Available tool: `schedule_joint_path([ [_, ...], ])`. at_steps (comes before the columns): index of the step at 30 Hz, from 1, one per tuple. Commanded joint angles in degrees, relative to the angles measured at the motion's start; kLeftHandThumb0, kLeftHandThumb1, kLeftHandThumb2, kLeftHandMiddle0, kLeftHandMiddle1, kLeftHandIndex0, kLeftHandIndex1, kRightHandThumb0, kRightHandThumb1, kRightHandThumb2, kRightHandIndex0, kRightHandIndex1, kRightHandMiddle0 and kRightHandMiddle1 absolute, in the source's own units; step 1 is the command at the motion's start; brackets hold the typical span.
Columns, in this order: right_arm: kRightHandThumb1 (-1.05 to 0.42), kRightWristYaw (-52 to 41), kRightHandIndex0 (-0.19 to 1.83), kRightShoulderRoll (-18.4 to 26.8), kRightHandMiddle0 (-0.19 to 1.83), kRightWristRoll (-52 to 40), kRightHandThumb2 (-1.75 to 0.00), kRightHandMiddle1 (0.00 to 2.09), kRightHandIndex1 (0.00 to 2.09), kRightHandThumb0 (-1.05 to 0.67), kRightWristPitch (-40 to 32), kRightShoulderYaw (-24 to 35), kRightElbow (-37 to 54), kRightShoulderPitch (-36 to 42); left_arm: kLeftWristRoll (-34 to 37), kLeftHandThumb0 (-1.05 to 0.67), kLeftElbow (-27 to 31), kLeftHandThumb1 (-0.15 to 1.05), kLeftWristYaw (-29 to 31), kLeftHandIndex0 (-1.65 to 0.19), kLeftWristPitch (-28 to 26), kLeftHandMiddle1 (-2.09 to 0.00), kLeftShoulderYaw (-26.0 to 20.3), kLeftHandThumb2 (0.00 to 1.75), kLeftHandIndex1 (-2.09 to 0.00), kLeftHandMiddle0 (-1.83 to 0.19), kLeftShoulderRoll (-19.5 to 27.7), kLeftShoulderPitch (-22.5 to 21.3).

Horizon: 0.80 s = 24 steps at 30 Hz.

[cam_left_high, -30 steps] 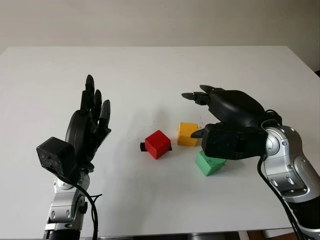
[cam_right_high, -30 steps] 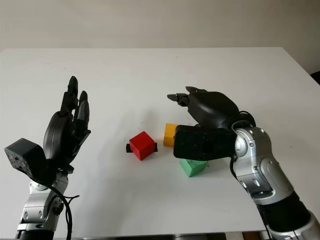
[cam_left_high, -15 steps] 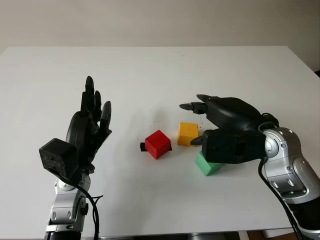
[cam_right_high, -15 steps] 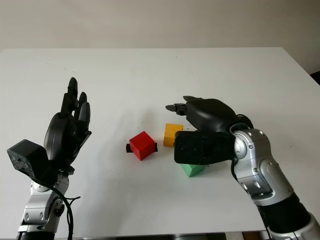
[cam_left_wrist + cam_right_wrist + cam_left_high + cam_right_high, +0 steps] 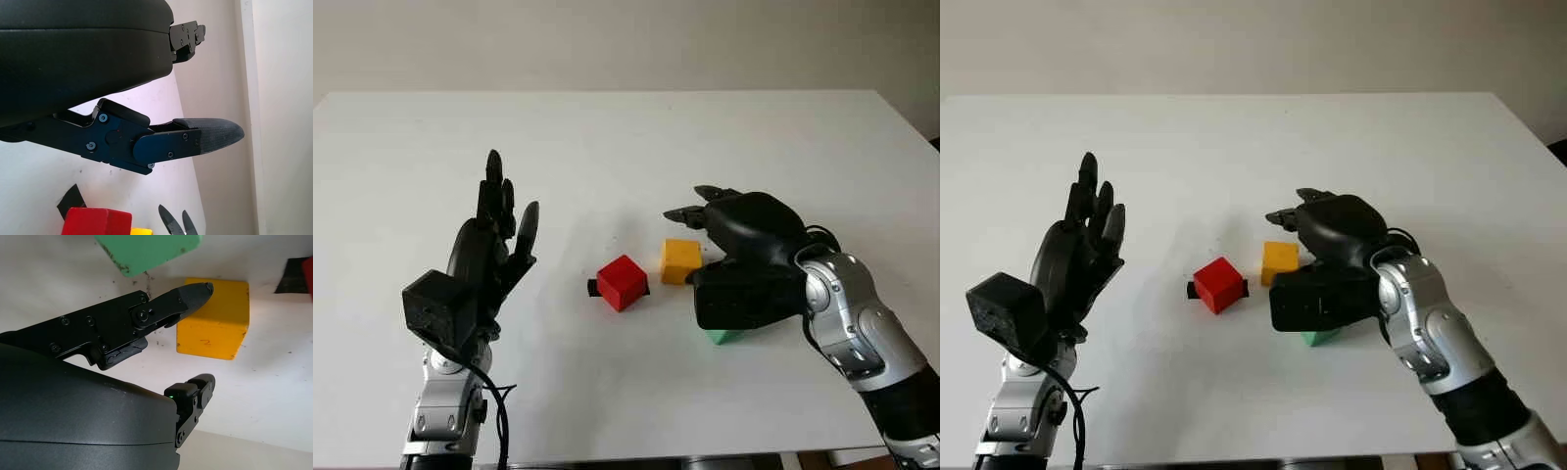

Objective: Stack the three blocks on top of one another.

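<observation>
White table [image 5: 636, 127] spread wide under everything, with the red block [image 5: 624, 282] near its middle as the mark for all else; right hand [image 5: 744, 233] hovering to the right of the red block, open and holding nothing, reaching over and past the yellow block, one fingertip [image 5: 198, 290] just beside that block's upper edge in the right wrist view, contact not possible to judge; left hand [image 5: 489, 259] raised upright well to the left of the red block, open, palm turned toward it, holding nothing and clear of the table; red block sitting turned corner-on, partly covering a small strip of black tape [image 5: 593, 287] on its left side; yellow block [image 5: 680, 260] just right of the red block and slightly farther back, apart from it, flat on the table; green block [image 5: 725, 336] right of the red block and nearer, mostly hidden beneath the right wrist; none of the three stacked yet.
</observation>
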State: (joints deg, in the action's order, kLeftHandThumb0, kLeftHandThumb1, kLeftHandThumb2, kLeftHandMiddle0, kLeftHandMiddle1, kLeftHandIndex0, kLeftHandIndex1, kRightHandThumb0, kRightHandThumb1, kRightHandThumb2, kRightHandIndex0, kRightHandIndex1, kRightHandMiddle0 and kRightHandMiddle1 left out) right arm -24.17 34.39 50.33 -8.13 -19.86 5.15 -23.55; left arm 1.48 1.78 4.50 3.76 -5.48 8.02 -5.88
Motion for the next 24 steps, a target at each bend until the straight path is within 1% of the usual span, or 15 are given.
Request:
schedule_joint_path([
  [1,-0.97,0.5,0.18,-0.1,0.5,0.7,-0.06,0.17,0.08,-0.6,0.7,0.1,-0.2,-1.3,-0.5,-0.72,1.2,1.05,0.0,0.16,0.0,-0.05,0.2,0.52,-0.05,0.13,0.3,0.6],
  [5,-0.97,0.7,0.19,-0.3,0.52,1.7,-0.05,0.2,0.08,-0.61,1.1,0.1,-0.5,-1.8,-0.9,-0.7,0.8,1.05,-0.1,0.15,0.5,-0.06,0.2,0.52,-0.05,0.12,0.3,0.5],
  [6,-0.97,0.7,0.21,-0.4,0.48,1.8,-0.05,0.35,0.08,-0.6,1.2,0.2,-0.5,-1.8,-0.8,-0.7,0.6,1.05,0.0,0.15,0.7,-0.06,0.2,0.52,-0.05,0.12,0.3,0.4],
  [7,-0.96,0.5,0.22,-0.5,0.36,1.7,-0.05,0.65,0.07,-0.6,1.3,0.3,-0.5,-1.9,-0.6,-0.7,0.5,1.05,0.0,0.15,0.8,-0.05,0.1,0.52,-0.05,0.12,0.3,0.3],
  [8,-0.96,0.3,0.22,-0.5,0.25,1.5,-0.05,0.88,0.06,-0.6,1.3,0.4,-0.5,-2.1,-0.5,-0.7,0.3,1.05,0.1,0.15,0.9,-0.05,0.0,0.52,-0.05,0.13,0.3,0.1],
  [9,-0.96,0.2,0.23,-0.5,0.18,1.4,-0.05,1.05,0.06,-0.6,1.3,0.5,-0.5,-2.2,-0.4,-0.7,0.1,1.05,0.2,0.16,1.0,-0.05,-0.1,0.52,-0.05,0.13,0.3,0.0],
  [11,-0.96,0.0,0.24,-0.5,0.14,1.2,-0.05,1.17,0.06,-0.6,1.4,0.7,-0.4,-2.4,-0.1,-0.7,0.0,1.05,0.1,0.16,1.0,-0.06,-0.3,0.52,-0.05,0.12,0.3,-0.2],
  [13,-0.96,-0.1,0.26,-0.4,0.12,1.1,-0.05,1.23,0.07,-0.6,1.6,0.9,-0.3,-2.6,0.2,-0.69,0.1,1.05,0.0,0.16,0.7,-0.06,-0.5,0.51,-0.05,0.12,0.2,-0.3],
  [15,-0.96,-0.1,0.27,-0.4,0.09,0.9,-0.05,1.57,0.07,-0.6,1.6,1.1,-0.5,-2.8,0.3,-0.69,0.1,1.05,-0.3,0.15,0.7,-0.06,-0.6,0.5,-0.06,0.1,0.2,-0.5],
  [16,-0.96,-0.2,0.29,-0.5,0.08,0.5,-0.05,1.61,0.07,-0.6,1.7,1.2,-0.6,-2.9,0.3,-0.69,0.0,1.05,-0.4,0.15,0.8,-0.06,-0.6,0.5,-0.06,0.1,0.1,-0.6],
  [17,-0.96,-0.4,0.3,-0.6,0.11,0.0,-0.05,1.55,0.07,-0.59,1.6,1.3,-0.6,-3.0,0.1,-0.68,0.0,1.05,-0.5,0.15,0.8,-0.06,-0.5,0.5,-0.06,0.1,0.2,-0.7],
  [18,-0.96,-0.6,0.32,-0.7,0.18,-0.3,-0.05,1.36,0.07,-0.59,1.6,1.4,-0.7,-3.0,0.1,-0.68,-0.1,1.05,-0.6,0.15,0.8,-0.06,-0.5,0.51,-0.06,0.1,0.2,-0.7],
  [19,-0.96,-1.1,0.32,-0.7,0.21,-0.7,-0.05,1.28,0.07,-0.58,1.6,1.4,-0.8,-3.1,0.1,-0.68,-0.1,1.05,-0.7,0.15,0.7,-0.06,-0.5,0.51,-0.06,0.1,0.2,-0.8],
  [22,-0.97,-2.2,0.33,-0.8,0.29,-2.0,-0.06,1.19,0.06,-0.56,1.6,1.6,-1.1,-3.4,0.1,-0.68,-0.2,1.05,-0.7,0.15,0.8,-0.06,-0.3,0.51,-0.05,0.1,0.1,-0.8],
  [24,-0.97,-2.1,0.34,-0.7,0.32,-2.6,-0.06,1.17,0.07,-0.55,1.9,1.6,-1.5,-3.5,0.1,-0.68,-0.2,1.05,-0.8,0.15,0.8,-0.06,-0.3,0.51,-0.06,0.1,0.1,-0.8],
])
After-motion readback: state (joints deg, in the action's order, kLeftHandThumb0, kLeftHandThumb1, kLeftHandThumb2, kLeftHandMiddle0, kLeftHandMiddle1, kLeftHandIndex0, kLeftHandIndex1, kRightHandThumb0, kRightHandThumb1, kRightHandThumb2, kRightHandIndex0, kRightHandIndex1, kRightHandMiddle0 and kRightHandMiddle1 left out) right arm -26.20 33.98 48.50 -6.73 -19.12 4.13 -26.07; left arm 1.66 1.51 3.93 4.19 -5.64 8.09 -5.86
